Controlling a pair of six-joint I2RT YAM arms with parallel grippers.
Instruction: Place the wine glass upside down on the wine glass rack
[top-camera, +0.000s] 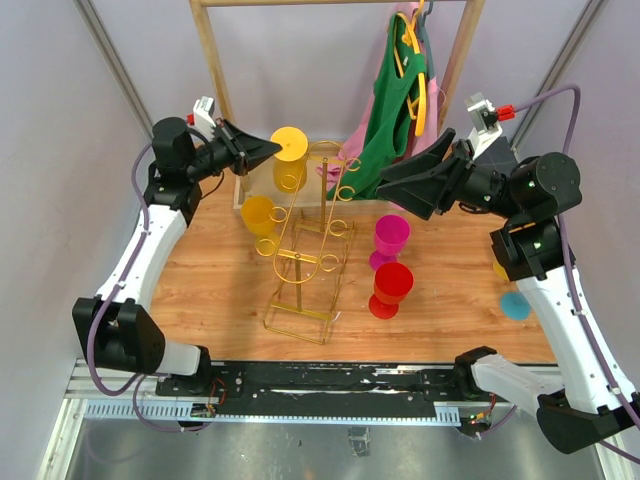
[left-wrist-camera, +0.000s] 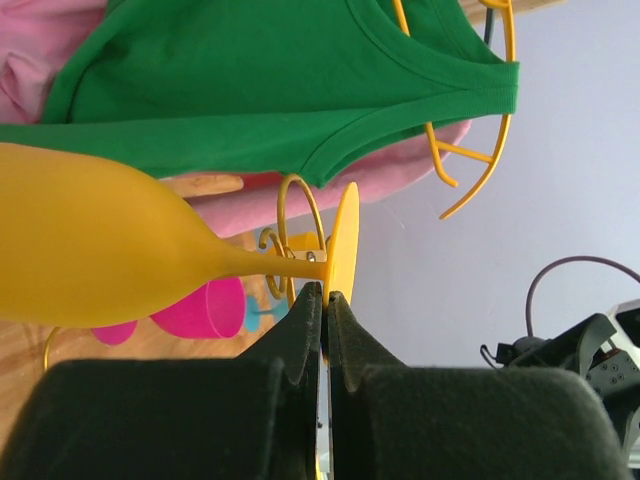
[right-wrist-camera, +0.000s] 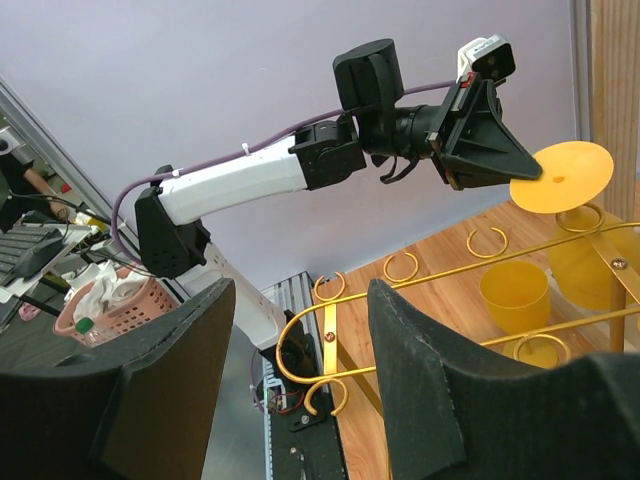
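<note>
The left gripper (left-wrist-camera: 323, 296) is pinching the edge of the round foot of a yellow wine glass (left-wrist-camera: 110, 250), its jaws pressed together on that thin disc. The stem and bowl are hanging below the jaws, so the glass is being held foot up and mouth down. Just ahead of and beneath those jaws, the gold curled arms of the wine glass rack (top-camera: 308, 245) are crowding around the bowl. Whether the stem is already sitting in a loop cannot be told from these views. Across the rack, the right gripper (right-wrist-camera: 300, 310) is pointing back at the left one, its jaws standing apart with nothing between them and the rack's wire loops lying directly in front. A second yellow glass (top-camera: 258, 214) is sitting lower down, below the left jaws and against the rack's side. A magenta glass (top-camera: 391, 234) and a red glass (top-camera: 393, 283) are standing on the wooden table (top-camera: 220, 290) underneath and nearer than the right jaws. A green shirt (top-camera: 398, 95) is hanging behind them.
</note>
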